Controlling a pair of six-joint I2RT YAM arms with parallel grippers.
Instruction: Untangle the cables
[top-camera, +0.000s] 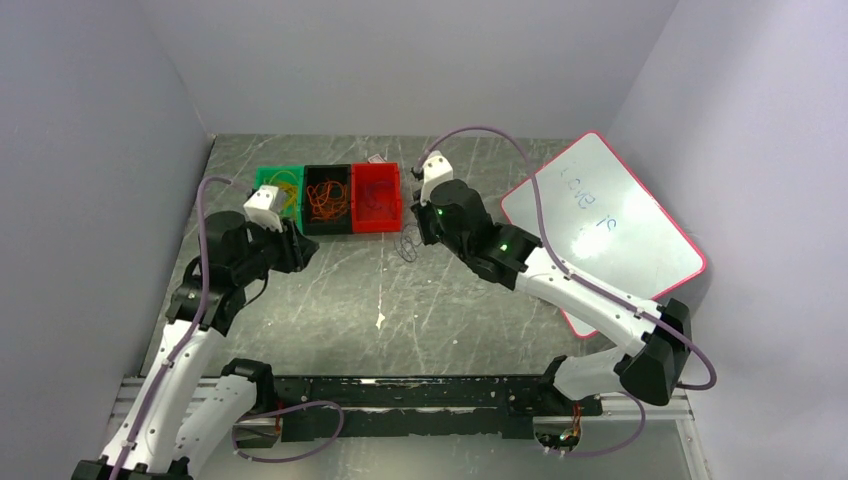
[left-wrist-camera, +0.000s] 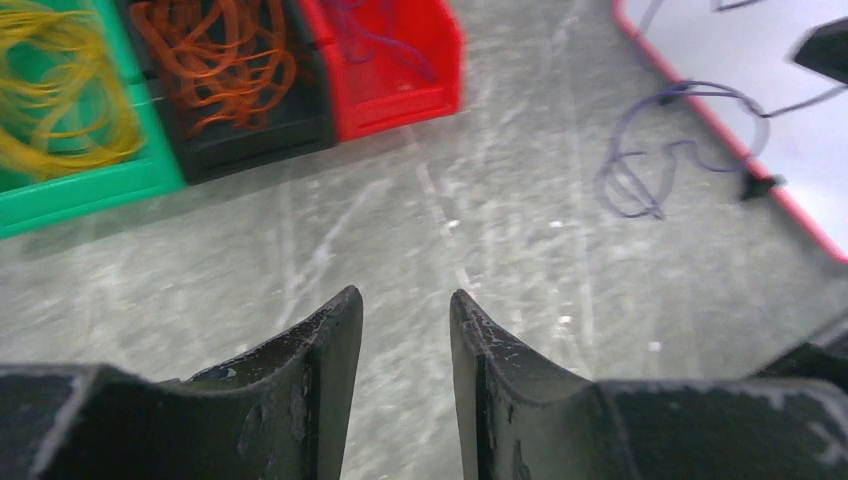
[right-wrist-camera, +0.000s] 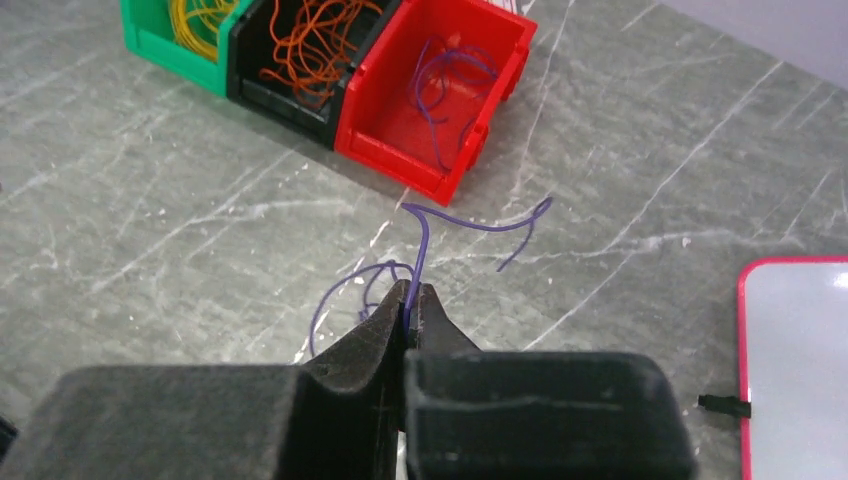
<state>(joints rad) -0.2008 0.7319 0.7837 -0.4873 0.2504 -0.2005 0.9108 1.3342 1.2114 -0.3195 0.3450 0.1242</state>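
My right gripper (right-wrist-camera: 411, 292) is shut on a thin purple cable (right-wrist-camera: 424, 240), which rises from the fingertips and bends right; more purple loops hang in the air just left of the tips. From above, that gripper (top-camera: 418, 238) sits right of the loose purple cable (top-camera: 406, 247), beside the red bin (top-camera: 377, 197). My left gripper (left-wrist-camera: 402, 300) is open over bare table with nothing between its fingers; it hovers in front of the black bin (top-camera: 327, 198). The purple cable (left-wrist-camera: 640, 170) hangs far ahead to its right.
Three bins stand in a row: green (right-wrist-camera: 160, 40) with yellow cables, black (right-wrist-camera: 300, 50) with orange cables, red (right-wrist-camera: 440, 100) with purple ones. A red-rimmed whiteboard (top-camera: 600, 225) lies at the right. Grey walls close in on both sides.
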